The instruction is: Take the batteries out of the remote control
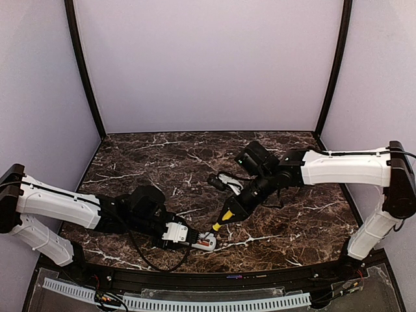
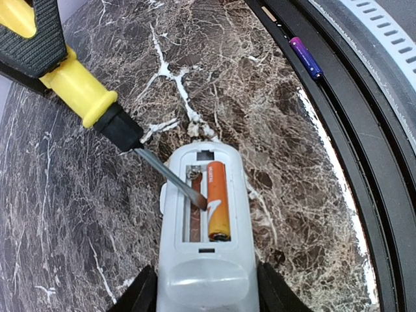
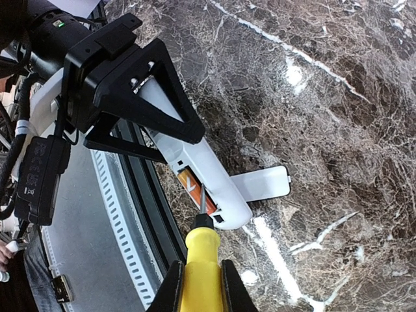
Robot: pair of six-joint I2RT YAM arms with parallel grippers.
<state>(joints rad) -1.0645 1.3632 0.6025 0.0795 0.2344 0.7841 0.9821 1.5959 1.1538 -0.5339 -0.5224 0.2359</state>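
Left fingers (image 2: 140,298) pinching remote control (image 2: 205,283) low over tabletop (image 2: 78,214) near front edge. Right fingers (image 3: 170,292) clamped on screwdriver (image 2: 81,91), blade wedged beside battery (image 2: 219,201) in recess. Risk: hard pry flicks cell over edge, or blade slips.

Tabletop (image 1: 162,156) was dark brown marble-pattern; plain pale lavender walls (image 1: 208,65) enclosed three sides, black posts (image 1: 83,71) in back corners.
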